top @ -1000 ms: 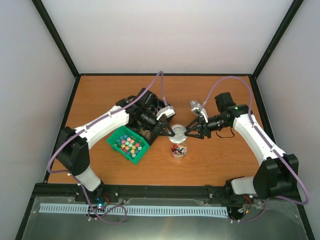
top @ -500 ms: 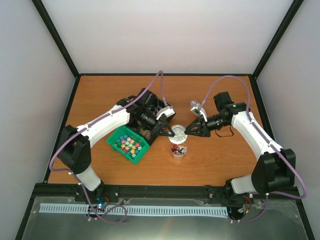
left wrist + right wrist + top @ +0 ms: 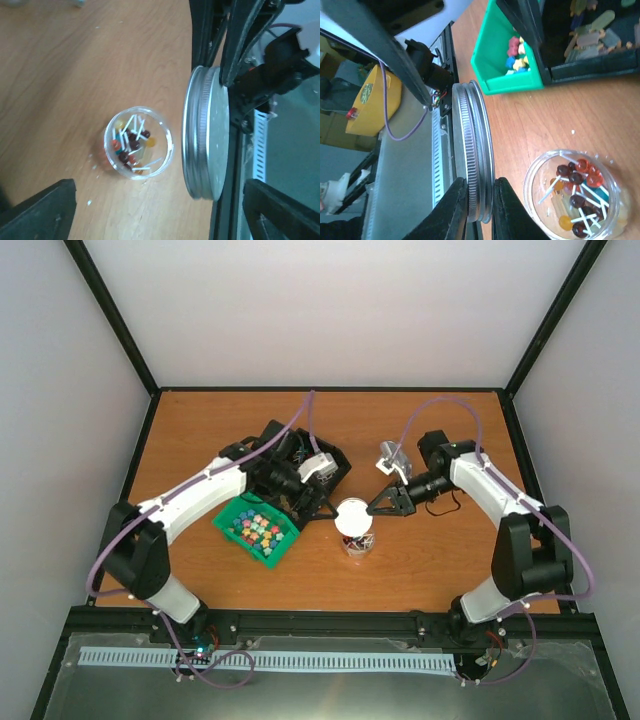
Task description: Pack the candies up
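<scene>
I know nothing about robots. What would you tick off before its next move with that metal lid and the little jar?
1. Grip: right claw shut on the rim of the metal lid: ok.
2. Other arm: left claw open, touching nothing: ok.
3. The jar upright, mouth uncovered: ok.
4. All lollipops inside the jar: ok.
5. Lid centred over the jar: not ok, it is off to one side.
6. Sticks below the jar's rim: cannot tell.
</scene>
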You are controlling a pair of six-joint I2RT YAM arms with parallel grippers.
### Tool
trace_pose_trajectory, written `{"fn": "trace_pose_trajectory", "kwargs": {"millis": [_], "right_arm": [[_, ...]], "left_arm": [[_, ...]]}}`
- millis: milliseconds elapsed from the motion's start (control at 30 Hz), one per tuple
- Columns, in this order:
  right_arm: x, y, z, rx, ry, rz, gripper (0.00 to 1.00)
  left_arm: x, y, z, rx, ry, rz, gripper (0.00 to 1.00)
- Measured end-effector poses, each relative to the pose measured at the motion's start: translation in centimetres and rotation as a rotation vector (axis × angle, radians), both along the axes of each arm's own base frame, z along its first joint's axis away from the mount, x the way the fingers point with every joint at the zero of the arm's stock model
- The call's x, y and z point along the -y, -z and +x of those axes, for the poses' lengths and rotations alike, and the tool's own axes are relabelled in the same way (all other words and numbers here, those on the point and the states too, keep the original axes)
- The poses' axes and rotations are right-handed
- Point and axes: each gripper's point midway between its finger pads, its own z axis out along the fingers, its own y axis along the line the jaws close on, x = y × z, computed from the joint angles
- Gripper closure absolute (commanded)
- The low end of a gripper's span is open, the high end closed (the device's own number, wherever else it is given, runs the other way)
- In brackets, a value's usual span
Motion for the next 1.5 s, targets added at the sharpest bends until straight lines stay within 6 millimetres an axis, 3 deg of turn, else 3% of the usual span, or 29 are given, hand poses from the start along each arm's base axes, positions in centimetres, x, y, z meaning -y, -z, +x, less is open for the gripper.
{"fn": "trace_pose_trajectory", "kwargs": {"millis": [233,367,633,733,967,1133,1333,1500], "right_arm": [[0.0,3.1,0.0,-0.147,-0.001,-0.041,0.94],[0.1,4.6,0.1,-0.205,-0.002,-0.067,0.94],[0.8,6.7,-0.1,-0.262,0.004,-0.163,0.94],[1.2,7.1,-0.1,-0.262,0.01,-0.201,0.94],[2.2,5.0,0.6,-0.22,0.06,-0.166,0.96],[5.5,2.3,3.5,-0.147,0.205,-0.111,0.96],[10.2,-0.4,6.7,-0.084,0.367,-0.058,0.96],[13.6,-1.3,7.8,-0.072,0.475,-0.036,0.96]], "left_arm": [[-2.6,0.3,0.4,0.201,-0.075,0.073,0.01],[-3.3,1.5,0.6,0.262,-0.082,0.11,0.03],[-2.7,5.0,-0.8,0.385,0.002,0.204,0.06],[-2.1,5.4,-1.4,0.428,0.043,0.212,0.07],[-0.8,4.9,-1.8,0.506,0.1,0.198,0.09],[1.1,4.5,-2.1,0.548,0.154,0.183,0.07],[5.6,4.8,-3.4,0.619,0.284,0.185,0.05],[9.9,6.4,-3.7,0.655,0.382,0.22,0.09]]}}
